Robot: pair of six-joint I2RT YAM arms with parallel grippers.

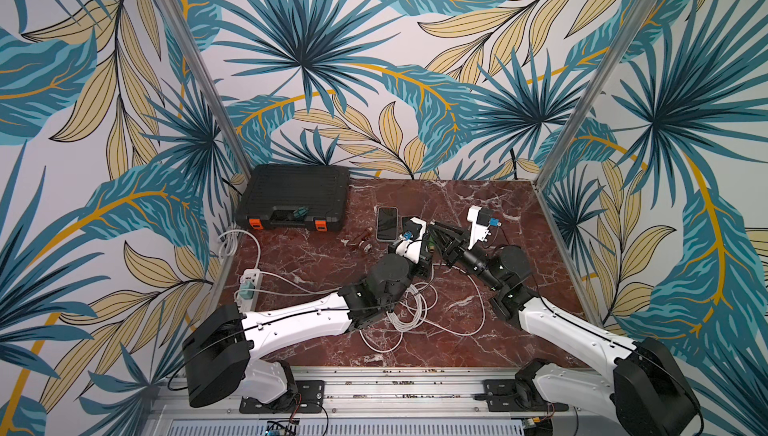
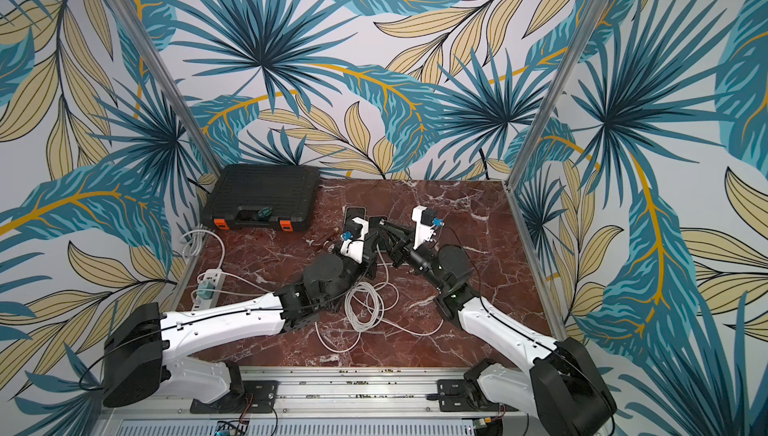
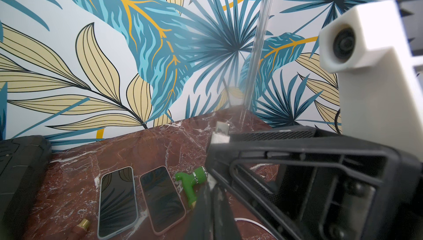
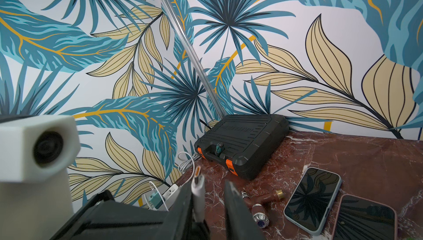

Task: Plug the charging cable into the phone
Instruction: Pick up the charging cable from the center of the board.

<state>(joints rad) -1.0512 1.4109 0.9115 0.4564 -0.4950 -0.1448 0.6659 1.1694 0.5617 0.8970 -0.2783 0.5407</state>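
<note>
Two phones lie face up side by side on the marble: one in a pale blue case [image 1: 387, 223] [image 3: 117, 201] and one in a pink case [image 3: 161, 198] [image 4: 366, 218]. The white charging cable [image 1: 409, 309] lies coiled between the arms. Its plug [image 4: 198, 184] [image 3: 220, 131] stands up between my right gripper's [image 4: 209, 186] fingers. It rests against one finger, with a gap to the other, so these jaws are open. My left gripper [image 3: 214, 200] is shut, with white cable showing between its fingers just below the right gripper. Both grippers [image 1: 432, 232] hover right of the phones.
A black toolbox [image 1: 297, 197] with orange latches sits at the back left. A white power strip [image 1: 250, 282] with a teal charger lies along the left wall. A brown nozzle [image 4: 263, 202] lies beside the blue phone and a green nozzle [image 3: 191, 181] beside the pink one.
</note>
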